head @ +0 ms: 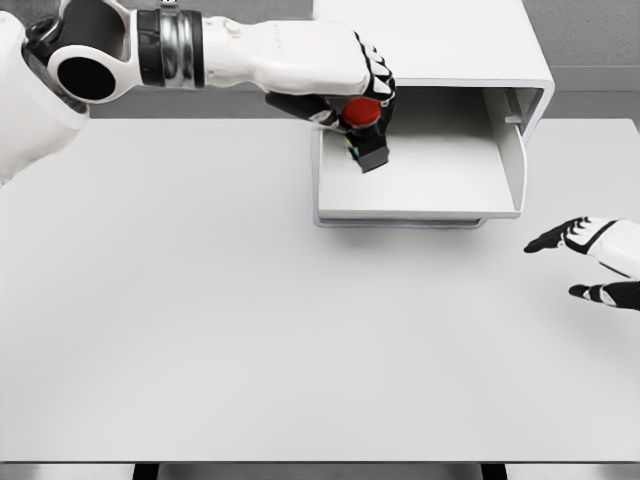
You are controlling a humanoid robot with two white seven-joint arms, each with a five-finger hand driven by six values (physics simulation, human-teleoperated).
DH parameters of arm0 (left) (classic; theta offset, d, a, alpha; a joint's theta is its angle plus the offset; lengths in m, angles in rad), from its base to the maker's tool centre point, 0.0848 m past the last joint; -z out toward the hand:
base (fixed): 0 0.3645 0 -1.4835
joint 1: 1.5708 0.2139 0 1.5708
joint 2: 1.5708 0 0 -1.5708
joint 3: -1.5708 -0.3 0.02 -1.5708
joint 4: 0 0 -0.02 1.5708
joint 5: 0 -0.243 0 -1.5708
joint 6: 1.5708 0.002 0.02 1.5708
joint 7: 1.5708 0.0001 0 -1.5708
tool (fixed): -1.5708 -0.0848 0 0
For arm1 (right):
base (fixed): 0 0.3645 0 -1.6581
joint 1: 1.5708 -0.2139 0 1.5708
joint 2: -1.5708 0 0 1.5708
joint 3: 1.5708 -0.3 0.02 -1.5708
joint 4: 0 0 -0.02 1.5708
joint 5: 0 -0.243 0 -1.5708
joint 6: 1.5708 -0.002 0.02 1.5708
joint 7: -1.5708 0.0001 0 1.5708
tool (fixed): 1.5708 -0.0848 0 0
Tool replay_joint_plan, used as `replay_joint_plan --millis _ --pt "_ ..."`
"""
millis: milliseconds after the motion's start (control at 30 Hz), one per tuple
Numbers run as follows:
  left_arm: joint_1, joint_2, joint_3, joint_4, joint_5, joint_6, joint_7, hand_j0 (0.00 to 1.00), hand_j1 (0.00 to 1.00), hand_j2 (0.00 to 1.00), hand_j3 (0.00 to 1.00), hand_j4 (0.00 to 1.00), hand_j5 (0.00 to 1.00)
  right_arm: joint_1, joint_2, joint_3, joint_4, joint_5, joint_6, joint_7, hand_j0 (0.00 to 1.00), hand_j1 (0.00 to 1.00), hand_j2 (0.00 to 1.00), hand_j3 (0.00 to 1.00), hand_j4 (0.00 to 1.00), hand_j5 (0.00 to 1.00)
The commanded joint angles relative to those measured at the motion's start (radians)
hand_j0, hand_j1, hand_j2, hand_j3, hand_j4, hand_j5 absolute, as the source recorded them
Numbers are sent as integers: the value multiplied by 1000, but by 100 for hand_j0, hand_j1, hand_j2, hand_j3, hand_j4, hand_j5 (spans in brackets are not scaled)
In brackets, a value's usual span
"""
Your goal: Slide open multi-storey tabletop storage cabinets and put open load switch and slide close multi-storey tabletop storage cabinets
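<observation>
Left hand (345,100): reaching in from the upper left across the back of the desk, fingers curled around the load switch, held over the drawer's left rear corner.
Load switch (366,132): black body with a red round button on top, tilted, pinched in the left hand, above the tray floor near its left wall; contact with the floor impossible to tell.
Drawer (420,190): slid out toward the viewer from the cabinet's top level, white shallow tray, nothing lying in it apart from the switch held over it.
Storage cabinet (450,40): white, rounded edges, standing at the back of the desk right of the middle, front cavity showing above the pulled-out drawer.
Right hand (590,255): at the right edge, low over the desk, fingers spread and relaxed, gripping nothing, close to the drawer's front right corner.
Desk (200,330): plain white top, front edge visible along the bottom.
</observation>
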Motion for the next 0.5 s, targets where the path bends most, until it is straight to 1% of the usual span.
replay_joint_plan --millis 0,33,67,133,167,233,367,433,467 --pt "0 -82 -1 59 -34 3 -18 49 49 49 49 49 49 0 -1 56 0 2 3 0 78 78 78 78 78 78" --pt "0 -83 -1 58 -45 3 -20 49 49 49 49 49 49 0 -1 64 0 11 3 0 78 78 78 78 78 78" --pt "0 -83 -1 56 -48 3 -26 49 49 49 49 49 49 0 -3 64 0 11 3 0 76 76 76 76 76 76" --pt "0 -108 -1 53 -54 3 -75 49 49 49 49 49 49 -2 -3 66 0 14 3 0 67 67 67 67 67 67" --pt "0 -112 -1 53 -56 3 -83 49 49 49 49 49 49 -3 -3 66 0 13 3 0 65 65 65 65 65 65" --pt "3 -125 -1 53 -90 3 -84 49 49 49 49 49 49 -8 -3 66 0 13 3 0 62 62 62 62 62 62" --pt "5 -125 -1 58 -108 3 -84 49 49 49 49 49 49 -9 -3 72 0 13 3 0 63 63 63 63 63 63" --pt "5 -125 1 61 -113 3 -87 50 50 50 50 50 50 -11 -3 75 0 13 3 0 65 65 65 65 65 65" --pt "6 -126 2 61 -113 3 -111 50 50 50 50 50 50 -11 -3 84 0 13 3 0 67 67 67 67 67 67"
